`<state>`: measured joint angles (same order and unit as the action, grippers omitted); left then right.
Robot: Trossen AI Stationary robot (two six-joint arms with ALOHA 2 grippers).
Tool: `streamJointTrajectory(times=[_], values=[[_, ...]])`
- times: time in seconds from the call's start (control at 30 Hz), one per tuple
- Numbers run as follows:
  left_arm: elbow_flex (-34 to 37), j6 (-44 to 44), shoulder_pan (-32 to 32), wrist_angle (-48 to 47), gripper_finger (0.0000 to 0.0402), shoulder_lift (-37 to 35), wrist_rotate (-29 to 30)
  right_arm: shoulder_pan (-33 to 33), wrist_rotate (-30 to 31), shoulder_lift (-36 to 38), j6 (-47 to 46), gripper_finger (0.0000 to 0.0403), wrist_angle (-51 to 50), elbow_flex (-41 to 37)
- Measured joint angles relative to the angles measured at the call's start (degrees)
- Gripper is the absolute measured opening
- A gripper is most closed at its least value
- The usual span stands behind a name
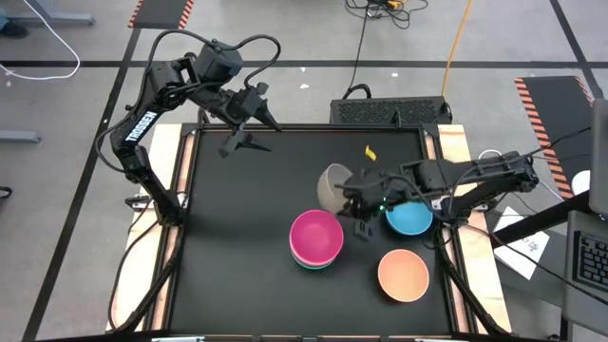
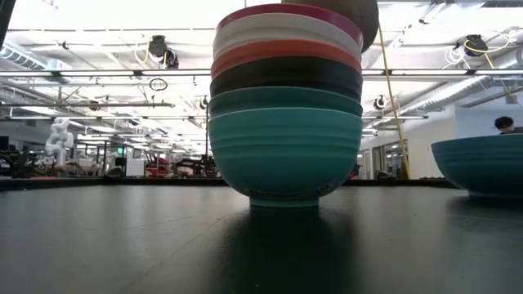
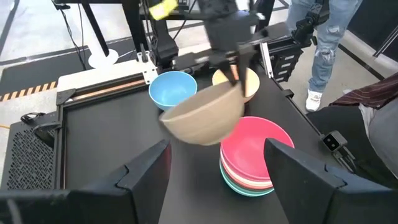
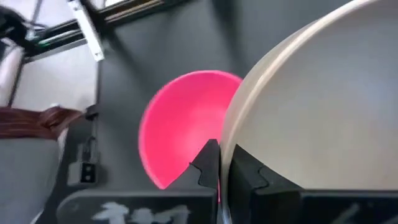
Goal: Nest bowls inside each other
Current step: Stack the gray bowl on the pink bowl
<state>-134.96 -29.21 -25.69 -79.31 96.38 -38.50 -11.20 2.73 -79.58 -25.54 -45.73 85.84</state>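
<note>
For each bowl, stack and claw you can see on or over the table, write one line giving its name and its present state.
Grey-brown bowl: lifted, tilted, rim pinched by right claw, beside the stack.
Stack: nested upright on the table, magenta bowl on top.
Blue bowl: upright, alone, empty.
Peach-orange bowl: upright, alone, empty.
Left claw: open, empty, at the far edge.
</note>
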Motion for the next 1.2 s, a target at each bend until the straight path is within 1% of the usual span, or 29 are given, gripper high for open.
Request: streamJointTrajectory(times=[0.17,0.27,0.47,0.63,0.7,0.77,0.9,1.07,1.2], values=[[0.0,0.8,0.0,0.0,0.0258,0.0,0.0,-2.2,-0.3,-1.6,-1.2,0.0000,0.3,0.0],[0.0,0.9,0.0,0.1,0.0258,0.0,0.0,-3.5,-1.3,-2.1,-0.3,0.0000,2.7,0.3],[0.0,1.0,0.0,0.2,0.0257,0.0,0.0,-6.0,0.2,-4.2,1.9,0.0000,-0.3,6.5],[0.0,1.0,0.0,0.3,0.0258,0.0,0.0,-8.2,-0.2,-9.3,2.1,0.0000,-6.5,14.5],[0.0,1.1,0.0,0.3,0.0257,0.0,0.0,-8.3,-1.3,-12.2,1.1,0.0000,-9.9,17.4],[0.0,1.2,0.0,0.3,0.0257,0.0,0.0,-8.3,-1.2,-15.4,0.9,0.0000,-13.2,20.1],[0.0,1.3,0.0,0.3,0.0257,0.0,-0.3,-8.0,-3.3,-21.5,1.2,0.0000,-16.7,25.5],[0.0,2.1,0.5,0.3,0.0257,0.0,-0.4,-7.2,-3.3,-25.8,-0.2,0.0000,-20.9,27.3],[0.0,2.1,1.4,0.3,0.0257,0.0,-0.4,-6.5,-4.7,-27.2,-0.6,0.0000,-21.3,27.3]])
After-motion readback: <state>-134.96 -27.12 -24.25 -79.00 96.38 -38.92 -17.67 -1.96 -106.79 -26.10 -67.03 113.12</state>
